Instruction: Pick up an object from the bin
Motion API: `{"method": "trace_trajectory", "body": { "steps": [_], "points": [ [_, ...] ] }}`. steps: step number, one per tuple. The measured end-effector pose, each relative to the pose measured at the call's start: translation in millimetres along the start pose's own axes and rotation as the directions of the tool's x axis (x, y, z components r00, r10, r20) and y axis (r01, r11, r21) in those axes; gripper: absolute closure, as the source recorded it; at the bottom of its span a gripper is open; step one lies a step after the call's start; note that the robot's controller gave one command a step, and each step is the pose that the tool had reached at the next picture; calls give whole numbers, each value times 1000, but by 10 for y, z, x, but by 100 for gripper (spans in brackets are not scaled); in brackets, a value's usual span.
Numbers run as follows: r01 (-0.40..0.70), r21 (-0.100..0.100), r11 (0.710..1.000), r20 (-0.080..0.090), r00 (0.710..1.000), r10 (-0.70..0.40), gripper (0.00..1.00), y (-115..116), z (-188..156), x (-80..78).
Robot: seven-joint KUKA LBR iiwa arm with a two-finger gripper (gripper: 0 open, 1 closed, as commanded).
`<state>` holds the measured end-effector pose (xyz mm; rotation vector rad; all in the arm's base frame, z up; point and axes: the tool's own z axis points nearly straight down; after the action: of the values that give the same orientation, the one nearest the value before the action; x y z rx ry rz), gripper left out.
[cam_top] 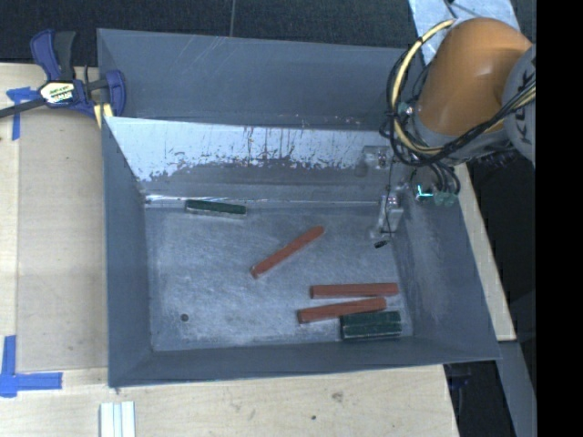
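slanted stick [287, 251], red-brown, lies mid-floor of the bin [273, 89], one end toward back right, the other toward front left. it's the nearest thing to the gripper [384, 230] but apart from it, off to view-left. gripper hangs low by the right wall, near the back right corner, over bare floor. can't tell how far open it is, or whether it has hold of anything; from this angle it reads as one thin metal shape.

toward the front from the gripper, along the right side: upper stick [353, 290] & lower stick [340, 311], both red-brown, roughly parallel and near each other, the lower one a bit tilted. green block [371, 326], dark, sits just in front of the lower stick in the front right corner; touching or just apart, can't tell. green bar [216, 208], dark & slim, lies at the foot of the back wall on the left, well apart from the rest. small dark speck [184, 317] on the floor front left.

above the gripper, orange cover [474, 71] on the arm w/ cables [410, 107] looping beside it.
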<state>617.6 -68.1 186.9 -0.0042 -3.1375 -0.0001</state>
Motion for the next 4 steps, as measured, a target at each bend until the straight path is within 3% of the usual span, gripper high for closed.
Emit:
{"method": "trace_trajectory", "body": {
  "steps": [1, 2, 3, 4],
  "points": [
    [192, -1, 981, 1, 981, -192, 0, 439, 1202, 43],
    [374, 3, 927, 10, 927, -374, 0, 836, 1164, 10],
    [374, 3, 927, 11, 927, -374, 100, 832, 1156, 4],
    [476, 4, 879, 9, 879, -476, 100, 1017, -106, 33]
  ]
}}
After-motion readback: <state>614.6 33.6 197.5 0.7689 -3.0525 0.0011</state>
